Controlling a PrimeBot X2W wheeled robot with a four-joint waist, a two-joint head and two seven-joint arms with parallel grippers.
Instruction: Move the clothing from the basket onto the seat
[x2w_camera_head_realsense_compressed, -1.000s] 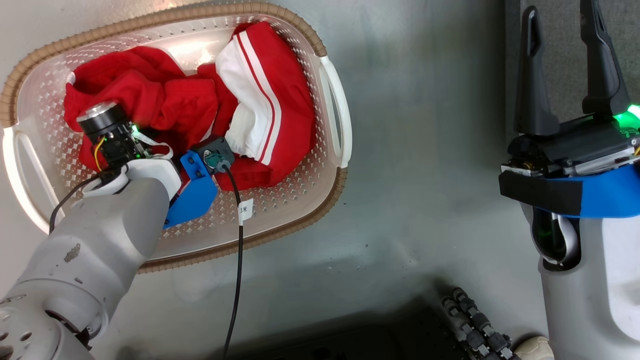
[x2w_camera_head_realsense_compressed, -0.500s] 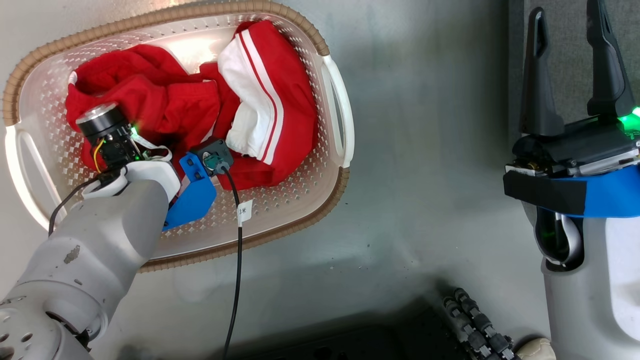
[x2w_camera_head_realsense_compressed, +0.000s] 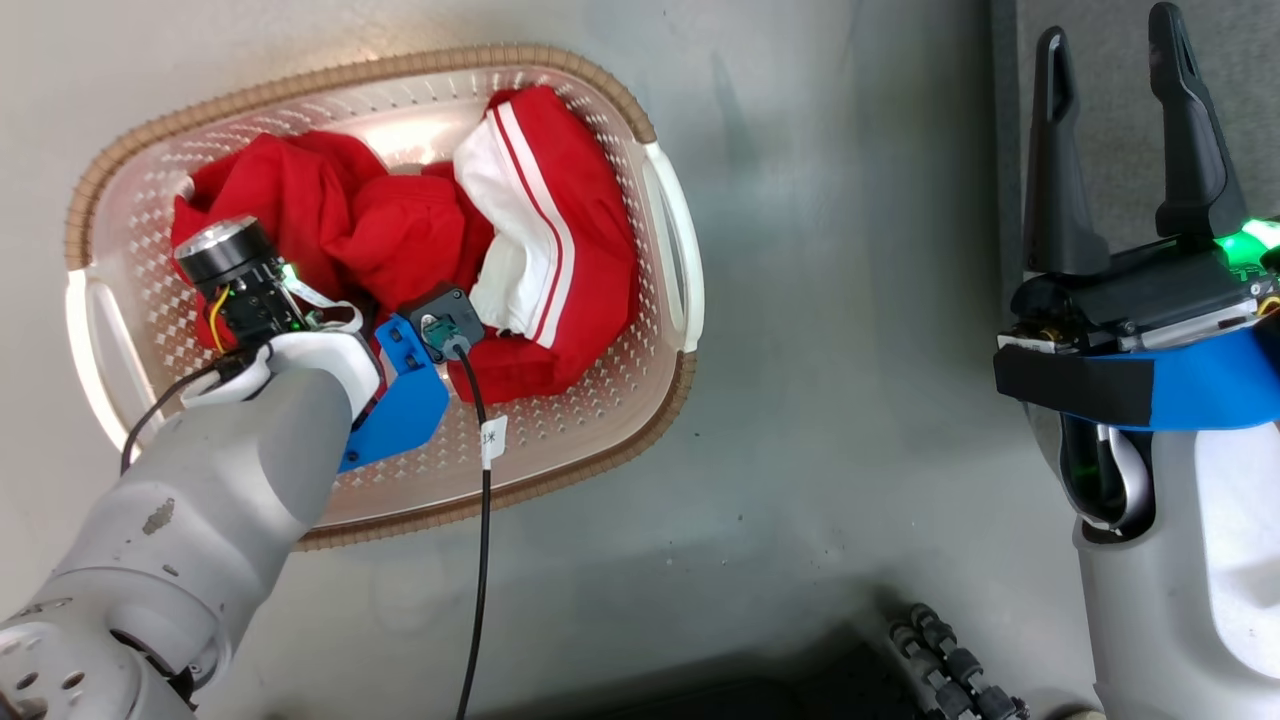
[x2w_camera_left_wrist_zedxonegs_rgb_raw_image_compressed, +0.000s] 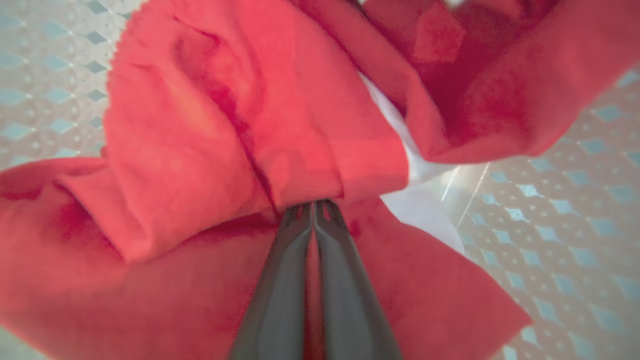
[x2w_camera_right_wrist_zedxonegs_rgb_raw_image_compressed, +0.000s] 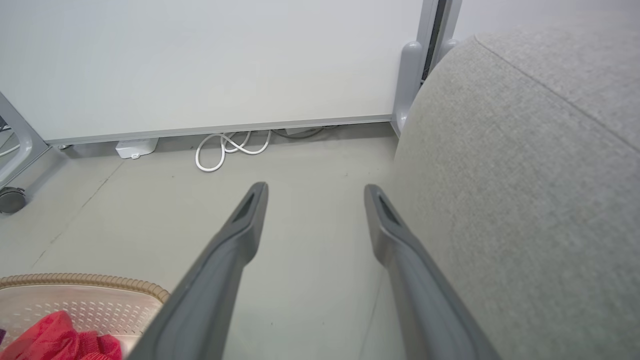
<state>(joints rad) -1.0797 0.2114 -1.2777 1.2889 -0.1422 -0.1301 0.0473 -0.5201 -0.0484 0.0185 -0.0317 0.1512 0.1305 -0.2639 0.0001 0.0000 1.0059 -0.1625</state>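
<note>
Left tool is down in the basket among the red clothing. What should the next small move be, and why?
Probably lift the left tool straight up. It is shut on a fold of the clothing, which lies in the basket, so the fabric must clear the basket wall before swinging toward the seat beside the open right tool.

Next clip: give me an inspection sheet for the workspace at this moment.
Surface: grey floor, lightly speckled.
Job's things: clothing heaped in the basket; seat to the robot's right.
Clutter: small white box by the wall.
Grippers: left gripper shut on a clothing fold; right gripper open, empty.
Cables: black cable along left wrist; white cord coiled at wall base.
Surroundings: white wall panel, caster wheel.
</note>
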